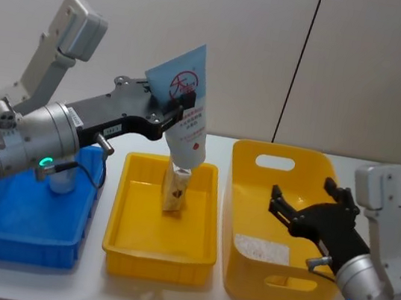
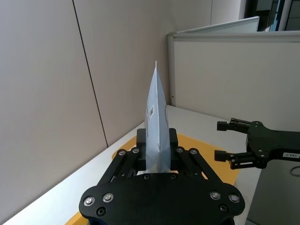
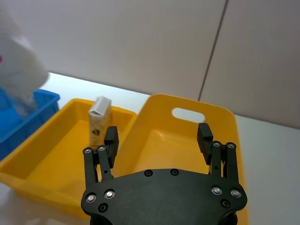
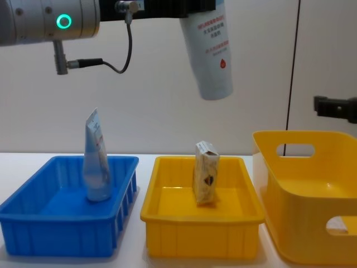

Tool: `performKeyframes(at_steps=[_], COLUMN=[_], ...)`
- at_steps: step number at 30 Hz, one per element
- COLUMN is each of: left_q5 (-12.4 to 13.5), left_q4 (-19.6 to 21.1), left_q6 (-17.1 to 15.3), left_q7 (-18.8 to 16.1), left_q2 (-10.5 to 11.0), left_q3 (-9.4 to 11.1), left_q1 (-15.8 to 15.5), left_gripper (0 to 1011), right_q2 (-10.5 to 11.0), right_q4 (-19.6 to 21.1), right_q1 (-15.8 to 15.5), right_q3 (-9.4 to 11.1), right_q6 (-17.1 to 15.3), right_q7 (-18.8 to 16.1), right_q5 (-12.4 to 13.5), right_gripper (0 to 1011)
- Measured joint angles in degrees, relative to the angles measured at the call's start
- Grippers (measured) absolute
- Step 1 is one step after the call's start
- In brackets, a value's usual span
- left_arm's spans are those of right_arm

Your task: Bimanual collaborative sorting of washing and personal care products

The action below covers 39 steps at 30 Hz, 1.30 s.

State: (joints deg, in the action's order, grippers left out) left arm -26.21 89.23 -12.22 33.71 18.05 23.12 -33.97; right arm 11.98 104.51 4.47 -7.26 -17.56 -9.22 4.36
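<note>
My left gripper is shut on a white squeeze tube with red print, held cap-down high above the middle yellow tray. The wrist view shows the tube's flat end rising between the left gripper's fingers. A beige carton stands upright in that tray, directly below the tube. A second pale tube stands in the blue tray. My right gripper hovers open and empty over the tall yellow bin.
A flat white item lies on the bin's floor. The three containers stand side by side near the table's front edge: blue on the left, yellow tray in the middle, bin on the right. A wall stands close behind.
</note>
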Motion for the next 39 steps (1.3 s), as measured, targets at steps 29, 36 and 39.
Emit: performKeyframes(at_steps=[29, 36, 39], left_q5=[-0.36, -0.38, -0.39], left_q4=[-0.24, -0.25, -0.25], left_q6=[-0.07, -0.07, -0.06], left_q7=[0.78, 0.83, 0.85], left_q2=[-0.06, -0.06, -0.06], left_q3=[0.36, 0.38, 0.38], left_q1=[-0.35, -0.39, -0.39], left_gripper=[223, 223, 223], right_q2=[6.51, 6.98, 7.08], right_q4=[-1.00, -1.96, -2.59], right_q1=[6.80, 8.59, 9.45], right_q3=[-6.43, -7.44, -7.83], right_q6=[3.28, 4.07, 4.48], right_q7=[-12.22, -13.51, -14.18], right_q5=[1.13, 1.23, 1.55], right_gripper=[1004, 1004, 1004])
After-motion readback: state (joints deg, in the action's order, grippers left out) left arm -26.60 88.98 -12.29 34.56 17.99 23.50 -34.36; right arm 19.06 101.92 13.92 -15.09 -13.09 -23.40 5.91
